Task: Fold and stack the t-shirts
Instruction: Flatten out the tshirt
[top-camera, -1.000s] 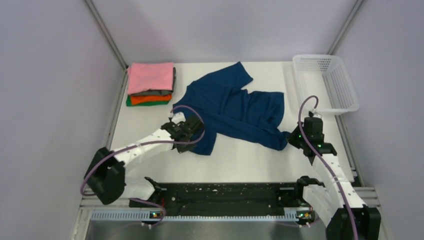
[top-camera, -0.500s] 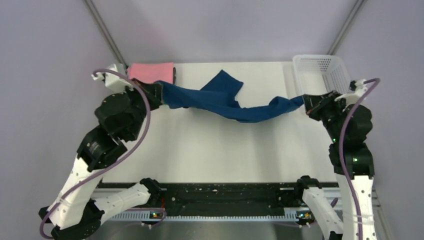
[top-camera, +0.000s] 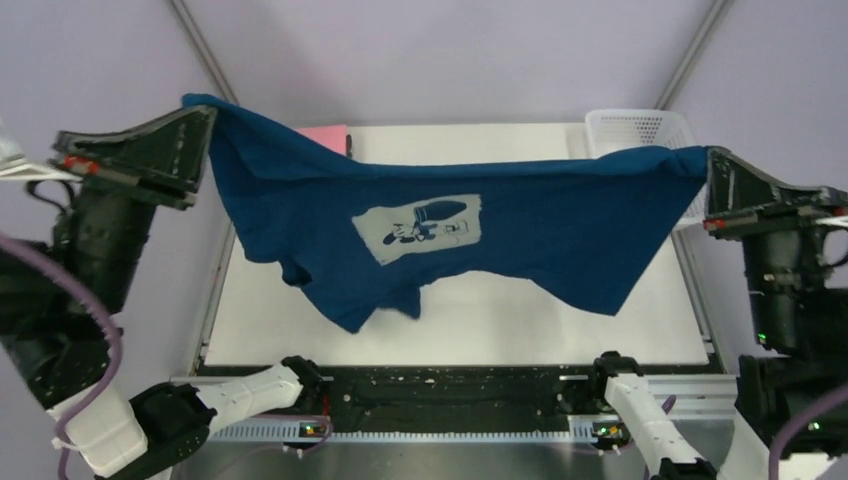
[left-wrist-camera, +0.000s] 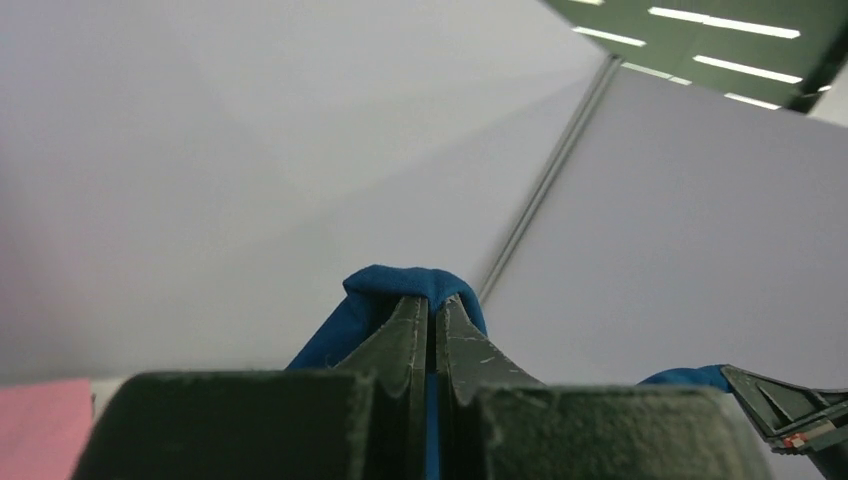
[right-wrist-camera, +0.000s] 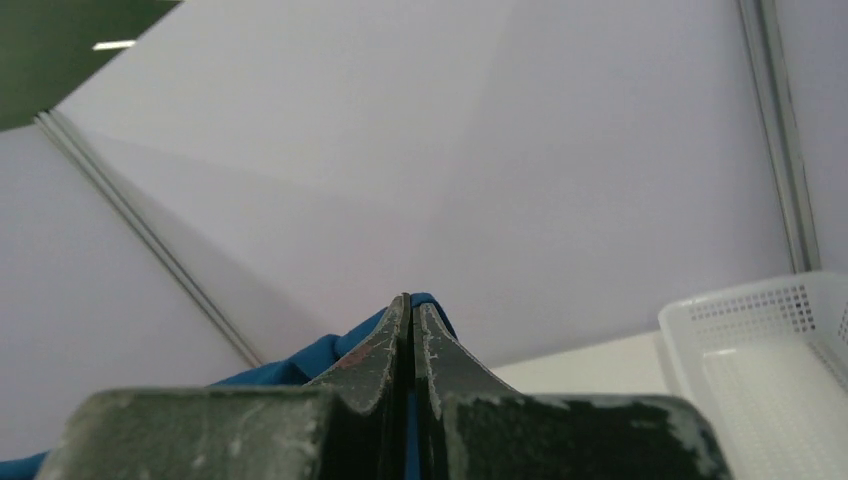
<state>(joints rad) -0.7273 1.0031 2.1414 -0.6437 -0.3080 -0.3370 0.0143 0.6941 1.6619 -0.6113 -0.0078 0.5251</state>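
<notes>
I hold the navy t-shirt (top-camera: 540, 225) stretched in the air above the desk (top-camera: 500, 320): left hand (top-camera: 203, 118) pinched on its left corner, right hand (top-camera: 710, 160) pinched on its right corner, white print upward.

A: What is blocking the middle?
B: The navy shirt (top-camera: 540, 235) is hanging right across, screening the basket (top-camera: 640, 125) at upper right.
A: Any room?
B: Bare table (top-camera: 500, 325) is showing under the hem, lower centre.
</notes>
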